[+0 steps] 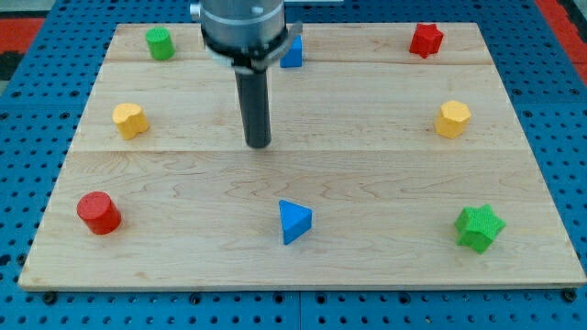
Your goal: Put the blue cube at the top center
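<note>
The blue cube [293,53] sits near the top centre of the wooden board [367,183], partly hidden behind the arm's dark housing. My tip [260,144] rests on the board below and slightly left of the cube, apart from it. A blue triangular block [294,221] lies at the bottom centre, well below the tip.
A green cylinder [160,43] is at top left, a red star [426,39] at top right. Yellow blocks sit at the left [129,120] and right [452,118]. A red cylinder [98,213] is at bottom left, a green star [480,227] at bottom right.
</note>
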